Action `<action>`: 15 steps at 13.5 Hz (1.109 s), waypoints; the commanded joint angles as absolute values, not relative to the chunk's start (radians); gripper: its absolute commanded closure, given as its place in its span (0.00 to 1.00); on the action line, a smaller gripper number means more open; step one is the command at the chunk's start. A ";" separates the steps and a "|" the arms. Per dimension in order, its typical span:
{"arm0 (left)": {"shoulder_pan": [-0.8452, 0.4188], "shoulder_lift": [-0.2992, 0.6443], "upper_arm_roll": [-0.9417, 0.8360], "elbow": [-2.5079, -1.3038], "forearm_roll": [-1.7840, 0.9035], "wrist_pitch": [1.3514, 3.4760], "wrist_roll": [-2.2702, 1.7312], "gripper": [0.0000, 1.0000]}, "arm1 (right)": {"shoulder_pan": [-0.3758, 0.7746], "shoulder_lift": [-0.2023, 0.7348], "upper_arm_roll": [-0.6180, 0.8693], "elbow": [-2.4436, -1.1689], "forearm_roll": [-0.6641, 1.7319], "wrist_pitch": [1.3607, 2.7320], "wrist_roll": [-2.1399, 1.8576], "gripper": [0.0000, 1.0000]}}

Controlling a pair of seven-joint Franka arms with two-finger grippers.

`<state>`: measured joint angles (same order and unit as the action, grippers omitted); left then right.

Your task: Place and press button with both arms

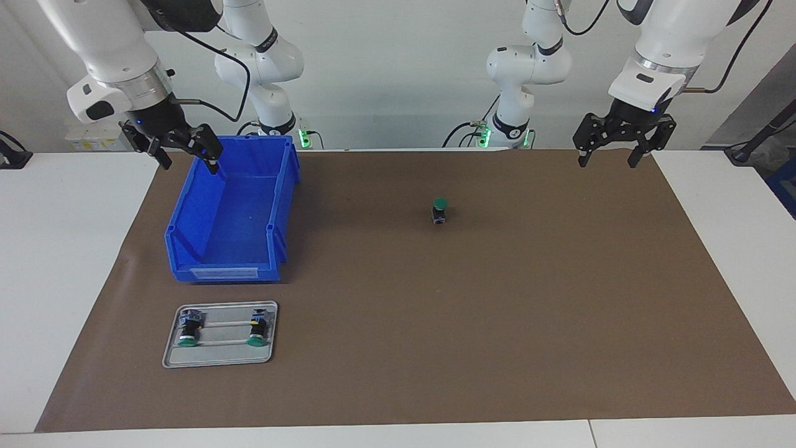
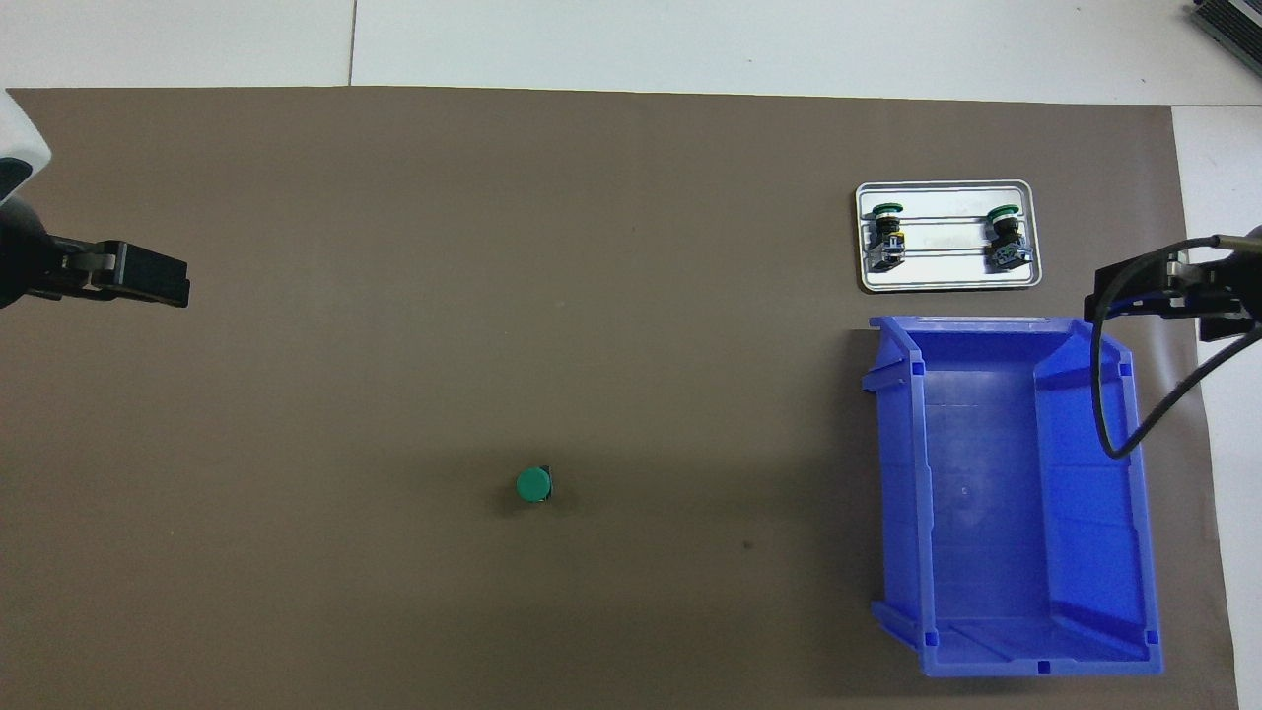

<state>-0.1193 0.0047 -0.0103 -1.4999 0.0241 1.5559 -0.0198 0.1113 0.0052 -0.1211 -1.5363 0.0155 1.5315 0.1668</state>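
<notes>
The button (image 1: pixel 440 210) stands upright on the brown mat with its green cap up, near the middle of the table; it also shows in the overhead view (image 2: pixel 533 484). My left gripper (image 1: pixel 607 163) is open and empty, raised over the mat toward the left arm's end, well apart from the button. In the overhead view the left gripper (image 2: pixel 148 278) shows at the edge. My right gripper (image 1: pixel 189 163) is open and empty, raised over the rim of the blue bin nearest the metal tray; it also shows in the overhead view (image 2: pixel 1134 291).
A blue bin (image 1: pixel 283 186) sits toward the right arm's end, also in the overhead view (image 2: pixel 912 473). A grey metal tray (image 1: pixel 217 358) lies farther from the robots than the bin, holding two more green-capped buttons (image 1: pixel 186 330) (image 1: pixel 256 328).
</notes>
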 commanded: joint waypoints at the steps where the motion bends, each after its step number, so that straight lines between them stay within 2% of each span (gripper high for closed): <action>1: -0.086 -0.037 -0.009 -1.557 0.017 1.545 -0.003 0.00 | 0.100 -0.005 -0.112 -1.549 0.032 1.534 0.146 0.00; 5: -0.092 -0.051 -0.011 -1.612 0.015 1.592 -0.021 0.00 | 0.100 -0.005 -0.112 -1.548 0.032 1.534 0.146 0.00; 9: -0.091 -0.014 -0.011 -1.612 -0.032 1.603 -0.015 0.00 | 0.100 -0.005 -0.112 -1.548 0.032 1.534 0.146 0.00; 15: -0.084 -0.014 -0.009 -1.600 -0.038 1.712 0.034 0.00 | 0.100 -0.005 -0.112 -1.549 0.032 1.534 0.146 0.00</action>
<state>-0.0891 -0.0041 -0.0144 -1.5951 -0.0258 1.6587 0.0126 0.1113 0.0052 -0.1211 -1.5363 0.0155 1.5315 0.1668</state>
